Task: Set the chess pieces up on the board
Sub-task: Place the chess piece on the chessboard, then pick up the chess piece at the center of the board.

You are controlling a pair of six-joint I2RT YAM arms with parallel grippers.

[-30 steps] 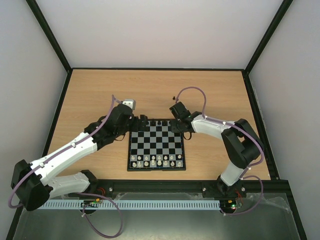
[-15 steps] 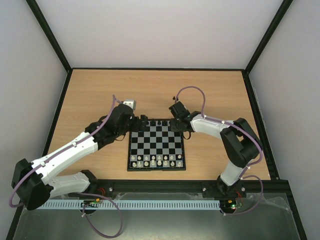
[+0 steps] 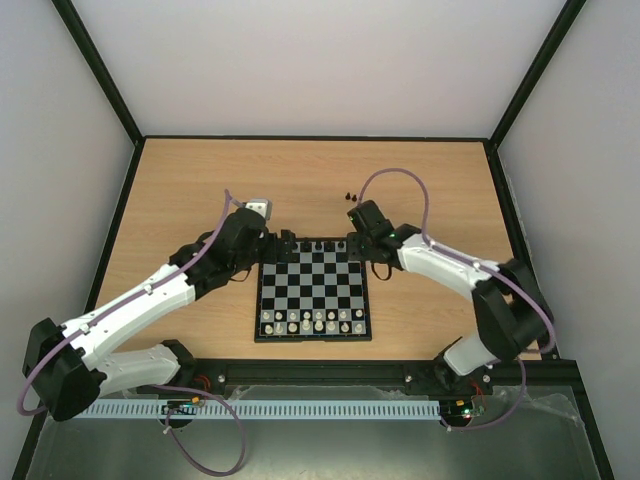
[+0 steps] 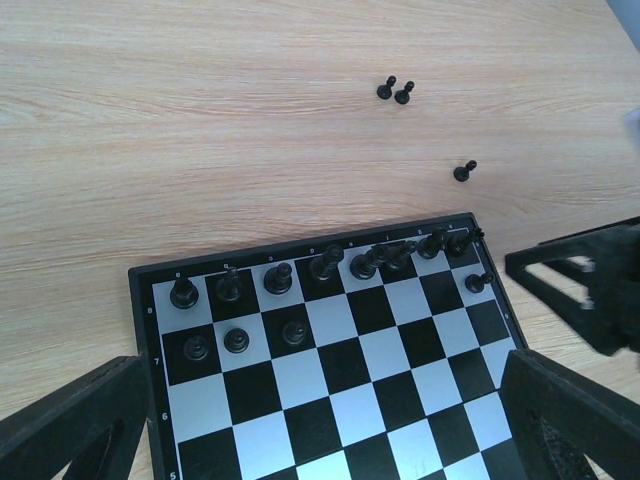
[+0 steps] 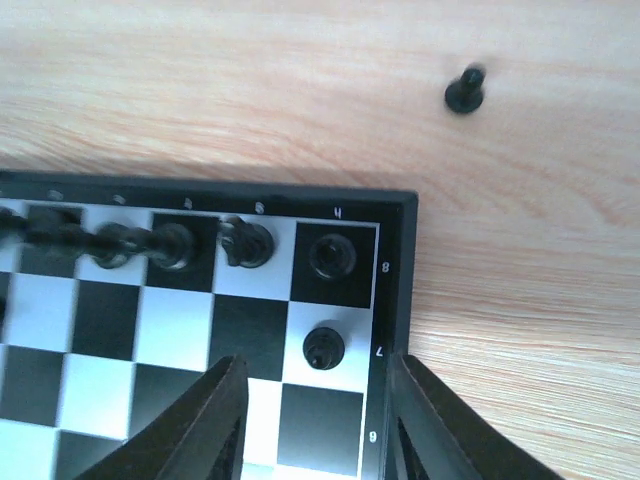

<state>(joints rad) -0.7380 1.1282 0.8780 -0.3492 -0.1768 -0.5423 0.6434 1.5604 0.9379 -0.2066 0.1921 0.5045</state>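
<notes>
The board lies between the arms. Black chess pieces fill its far row. Three black pawns stand in the second row at the left, and one pawn stands at the right edge. My right gripper is open and hovers over that right pawn, one finger on each side, not touching it. My left gripper is open and empty above the board's far left part. Three loose black pawns lie on the table beyond the board; one of them shows in the right wrist view.
Pale chess pieces stand in the board's two near rows. The wooden table is bounded by a black frame and grey walls. My right gripper's fingers show at the right of the left wrist view.
My right arm has swung its elbow out to the right and its gripper has shifted slightly right and farther away. Two loose pawns behind it now show. The left arm has not moved.
</notes>
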